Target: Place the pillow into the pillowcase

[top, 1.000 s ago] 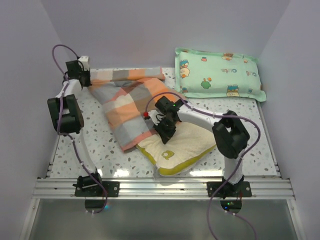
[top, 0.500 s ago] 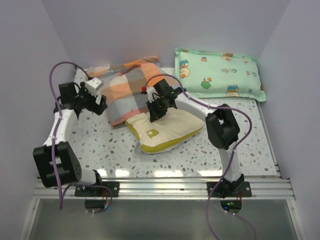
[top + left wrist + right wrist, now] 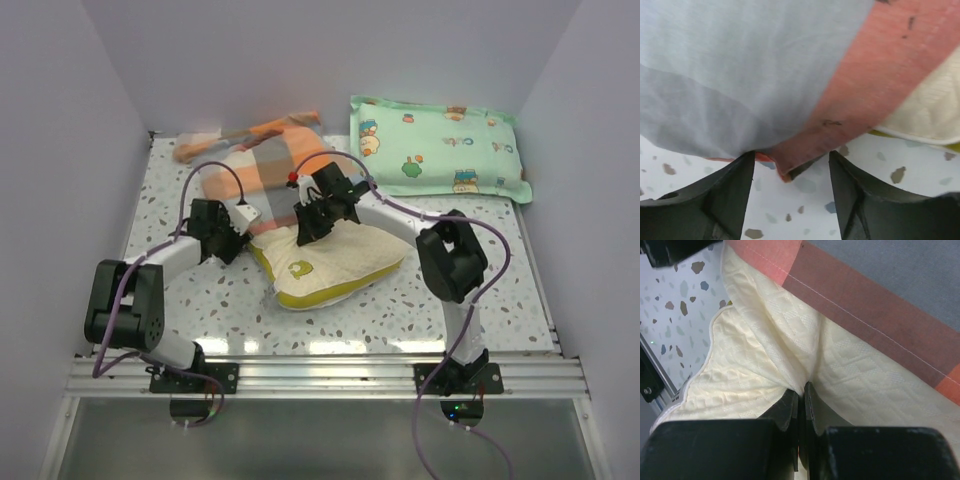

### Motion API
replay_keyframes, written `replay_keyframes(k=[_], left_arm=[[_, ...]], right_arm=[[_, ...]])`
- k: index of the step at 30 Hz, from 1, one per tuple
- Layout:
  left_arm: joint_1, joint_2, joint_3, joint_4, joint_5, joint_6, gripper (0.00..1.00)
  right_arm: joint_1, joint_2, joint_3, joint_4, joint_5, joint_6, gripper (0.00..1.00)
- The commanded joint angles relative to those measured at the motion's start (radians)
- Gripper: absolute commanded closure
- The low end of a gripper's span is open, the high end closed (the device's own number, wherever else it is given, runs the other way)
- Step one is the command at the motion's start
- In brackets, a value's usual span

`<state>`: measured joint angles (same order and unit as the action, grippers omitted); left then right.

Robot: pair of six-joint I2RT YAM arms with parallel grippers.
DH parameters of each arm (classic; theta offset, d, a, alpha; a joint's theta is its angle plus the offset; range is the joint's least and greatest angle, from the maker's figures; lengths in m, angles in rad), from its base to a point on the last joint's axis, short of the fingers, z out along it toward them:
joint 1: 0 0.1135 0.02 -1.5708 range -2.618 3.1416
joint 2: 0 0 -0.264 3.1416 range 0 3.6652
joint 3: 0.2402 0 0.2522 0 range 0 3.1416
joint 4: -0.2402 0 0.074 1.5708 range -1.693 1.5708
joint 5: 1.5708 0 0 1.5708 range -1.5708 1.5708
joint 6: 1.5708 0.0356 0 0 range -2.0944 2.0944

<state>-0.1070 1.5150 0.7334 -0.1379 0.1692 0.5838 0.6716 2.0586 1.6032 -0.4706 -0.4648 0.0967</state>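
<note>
Beside pillow (image 3: 340, 258), left claw (image 3: 792, 172) moved, open

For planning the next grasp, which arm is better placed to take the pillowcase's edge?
Left arm: the left gripper, open, straddles the pillowcase edge; the right gripper is shut on the pillow.

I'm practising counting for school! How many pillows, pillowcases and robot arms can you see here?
Pillows: 2, the cream-yellow pillow and the mint-green cartoon pillow
Pillowcases: 1, the plaid pillowcase
Robot arms: 2, the left arm and the right arm
Total: 5
</note>
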Motion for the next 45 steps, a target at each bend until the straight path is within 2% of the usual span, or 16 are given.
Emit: replay_keyframes(k=[1, 2, 5, 6, 7, 14, 15, 17, 20, 24, 33, 35, 39, 43, 44, 45], left_arm=[[0.001, -0.033, 0.021, 0.112, -0.108, -0.003, 0.37], [0.001, -0.047, 0.008, 0.106, -0.097, 0.01, 0.42], [0.001, -0.082, -0.002, 0.071, -0.05, 0.021, 0.74], [0.001, -0.09, 0.001, 0.034, -0.013, 0.019, 0.96], [0.001, -0.101, 0.009, 0.005, 0.019, 0.021, 1.0], [-0.032, -0.177, 0.176, -0.473, 0.539, 0.238, 1.0], [-0.045, -0.173, 0.208, -0.615, 0.612, 0.264, 1.0], [-0.071, -0.161, 0.295, -0.783, 0.67, 0.325, 1.0], [-0.072, -0.157, 0.395, -0.96, 0.786, 0.399, 1.0], [-0.076, -0.121, 0.515, -1.18, 0.831, 0.52, 1.0], [-0.154, -0.171, 0.433, -1.151, 0.745, 0.495, 1.0], [-0.154, -0.173, 0.41, -1.047, 0.744, 0.43, 1.0], [-0.155, -0.148, 0.348, -0.849, 0.724, 0.294, 1.0], [-0.154, -0.153, 0.29, -0.66, 0.679, 0.167, 0.86], [-0.154, -0.156, 0.284, -0.651, 0.667, 0.159, 0.8], [-0.142, -0.159, 0.29, -0.652, 0.667, 0.151, 0.76]], right_arm=[[-0.003, -0.1, -0.046, 0.056, -0.046, 0.044, 1.0], [-0.007, -0.106, -0.057, 0.065, -0.046, 0.049, 1.0], [-0.01, -0.112, -0.083, 0.108, -0.054, 0.08, 1.0], [-0.012, -0.112, -0.083, 0.121, -0.057, 0.099, 1.0], [-0.013, -0.107, -0.088, 0.145, -0.058, 0.112, 1.0], [-0.014, -0.101, -0.074, 0.34, -0.025, 0.32, 1.0], [-0.014, -0.109, -0.075, 0.369, 0.035, 0.351, 1.0], [-0.015, -0.126, -0.069, 0.435, 0.098, 0.426, 1.0], [-0.03, -0.114, 0.004, 0.389, 0.195, 0.489, 1.0], [-0.046, -0.107, 0.092, 0.334, 0.334, 0.476, 1.0], [-0.135, -0.098, 0.199, 0.271, 0.333, 0.546, 1.0], [-0.122, -0.107, 0.147, 0.297, 0.307, 0.56, 1.0], [-0.069, -0.11, -0.133, 0.459, 0.232, 0.561, 1.0], [-0.026, -0.115, -0.264, 0.527, 0.108, 0.508, 1.0], [-0.027, -0.111, -0.24, 0.474, 0.08, 0.451, 0.97], [-0.027, -0.109, -0.218, 0.407, 0.034, 0.416, 0.85]])
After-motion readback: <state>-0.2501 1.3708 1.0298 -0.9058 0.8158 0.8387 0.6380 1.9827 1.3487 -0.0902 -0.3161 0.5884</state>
